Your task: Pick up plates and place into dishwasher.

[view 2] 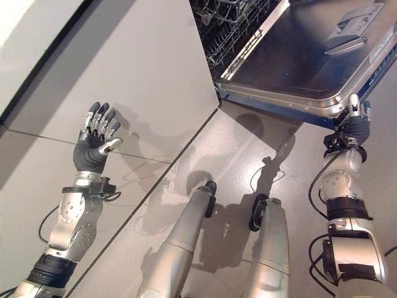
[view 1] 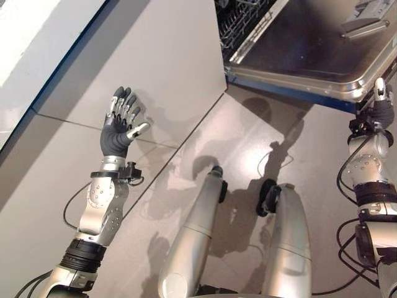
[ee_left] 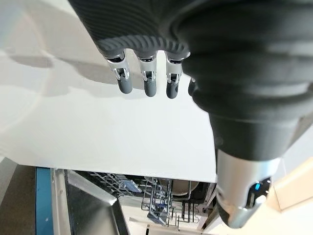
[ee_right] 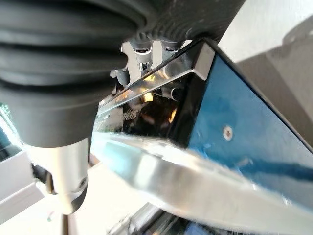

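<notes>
**Both hands at the open dishwasher, no plate held**

The dishwasher door (view 1: 310,49) lies folded down flat, its steel inner face up, and serves as the landmark here. The right hand (view 2: 353,127) is at the door's front edge, by its near corner. From the head views it shows as a dark cover with a silver tip against the rim. The right wrist view adds what those miss: the fingers (ee_right: 142,54) reach over the shiny steel lip of the door, with the blue underside of the door just below. Their ends are hidden past the rim, so I cannot tell whether they clasp it or merely rest there.

The left hand (view 1: 121,124) is raised well to the left of the door, in front of the pale cabinet panel (view 1: 155,62). Its fingers are straight and relaxed, thumb spread, holding nothing.

The left wrist view looks past those fingers into the machine, showing the wire rack (ee_left: 161,200) with a rounded dish edge, probably a plate (ee_left: 183,188), standing in it. The head views show just a corner of that rack behind the door.
</notes>
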You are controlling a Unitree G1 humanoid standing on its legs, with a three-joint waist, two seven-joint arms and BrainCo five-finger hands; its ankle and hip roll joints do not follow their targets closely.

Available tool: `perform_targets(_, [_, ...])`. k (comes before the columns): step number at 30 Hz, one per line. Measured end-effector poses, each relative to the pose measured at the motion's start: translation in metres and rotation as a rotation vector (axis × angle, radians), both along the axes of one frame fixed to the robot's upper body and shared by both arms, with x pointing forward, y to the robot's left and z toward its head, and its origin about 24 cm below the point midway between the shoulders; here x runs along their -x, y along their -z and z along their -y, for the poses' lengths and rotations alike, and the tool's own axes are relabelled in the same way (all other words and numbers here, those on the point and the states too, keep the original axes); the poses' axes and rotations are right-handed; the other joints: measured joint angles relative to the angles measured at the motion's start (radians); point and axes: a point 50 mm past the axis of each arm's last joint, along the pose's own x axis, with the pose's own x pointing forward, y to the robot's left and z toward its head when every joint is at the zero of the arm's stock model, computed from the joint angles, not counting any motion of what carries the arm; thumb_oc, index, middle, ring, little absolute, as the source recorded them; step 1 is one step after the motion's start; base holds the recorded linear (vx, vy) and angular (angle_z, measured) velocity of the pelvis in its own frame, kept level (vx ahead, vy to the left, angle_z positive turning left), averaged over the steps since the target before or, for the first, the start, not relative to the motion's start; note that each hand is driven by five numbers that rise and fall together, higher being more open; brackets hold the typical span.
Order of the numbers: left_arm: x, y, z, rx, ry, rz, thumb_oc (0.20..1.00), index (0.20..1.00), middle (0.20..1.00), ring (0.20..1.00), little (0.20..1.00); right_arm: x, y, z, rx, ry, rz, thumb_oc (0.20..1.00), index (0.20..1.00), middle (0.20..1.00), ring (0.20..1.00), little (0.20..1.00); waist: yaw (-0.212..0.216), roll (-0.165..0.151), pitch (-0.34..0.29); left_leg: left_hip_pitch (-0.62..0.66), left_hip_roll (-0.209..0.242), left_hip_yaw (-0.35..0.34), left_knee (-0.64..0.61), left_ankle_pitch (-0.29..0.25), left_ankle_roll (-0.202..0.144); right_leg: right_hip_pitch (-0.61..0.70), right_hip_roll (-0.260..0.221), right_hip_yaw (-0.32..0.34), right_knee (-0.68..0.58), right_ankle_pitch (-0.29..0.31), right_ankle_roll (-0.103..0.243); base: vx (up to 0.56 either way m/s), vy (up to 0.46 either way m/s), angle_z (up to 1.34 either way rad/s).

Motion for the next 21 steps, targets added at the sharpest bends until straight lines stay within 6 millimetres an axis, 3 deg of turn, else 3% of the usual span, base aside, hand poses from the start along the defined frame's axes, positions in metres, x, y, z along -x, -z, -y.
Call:
perform_targets(10, [0.005,0.009,-0.003,-0.023,0.012,-0.028,1.000,1.000,1.000,1.000,1.000,0.008,0.011,0.002,0.012,-0.014,0.023,1.000,1.000,1.000,1.000,1.000,-0.001,0.000,0.000,0.020,-0.003,-0.015,-0.028,0.004,0.006,0.033,0.002,-0.013,-0.038,0.003,0.005,0.01,0.006,0.03])
perform_targets(21, [0.017,0.020,-0.015,0.003,0.018,-0.050,1.000,1.000,1.000,1.000,1.000,0.019,0.039,-0.015,0.016,-0.106,-0.035,1.000,1.000,1.000,1.000,1.000,0.017,-0.005,0.003,0.244,0.016,-0.042,-0.174,0.019,0.011,0.278,0.002,-0.066,-0.194,0.023,0.009,0.04,0.027,0.05])
